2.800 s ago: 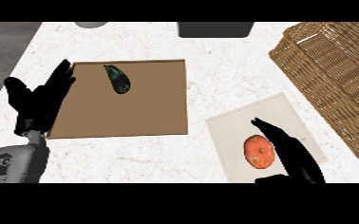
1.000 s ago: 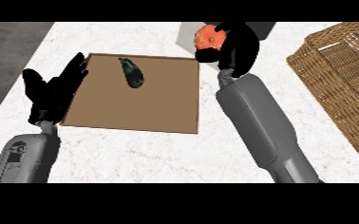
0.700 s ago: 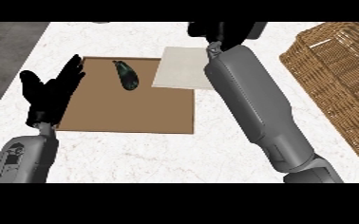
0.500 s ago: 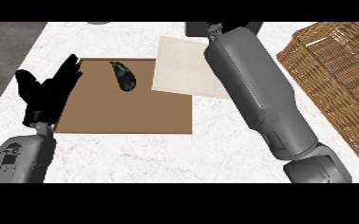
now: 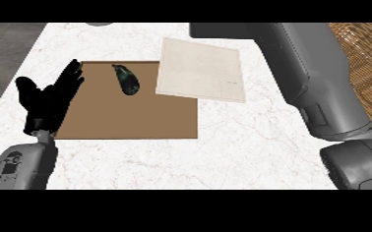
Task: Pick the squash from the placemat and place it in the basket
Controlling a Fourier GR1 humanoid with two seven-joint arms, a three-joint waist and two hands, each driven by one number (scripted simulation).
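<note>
The white marble tabletop (image 5: 240, 142) carries a brown placemat (image 5: 131, 118) at the left and a pale cream placemat (image 5: 200, 71) whose lower left corner overlaps the brown one's upper right corner. A dark green, elongated vegetable (image 5: 126, 79) lies on the brown placemat near its upper edge, tilted slightly. The woven basket (image 5: 356, 42) shows only as a strip at the upper right edge, mostly hidden behind my right forearm (image 5: 312, 73). That forearm runs from the lower right corner up toward the top edge and blocks the view of the tabletop's right side. My right hand is out of view, past the top edge. The squash shows nowhere in this view; I cannot tell where it is. My left hand (image 5: 49, 101) rests at the left edge of the brown placemat, fingers straight and pointing upward, holding nothing.
</note>
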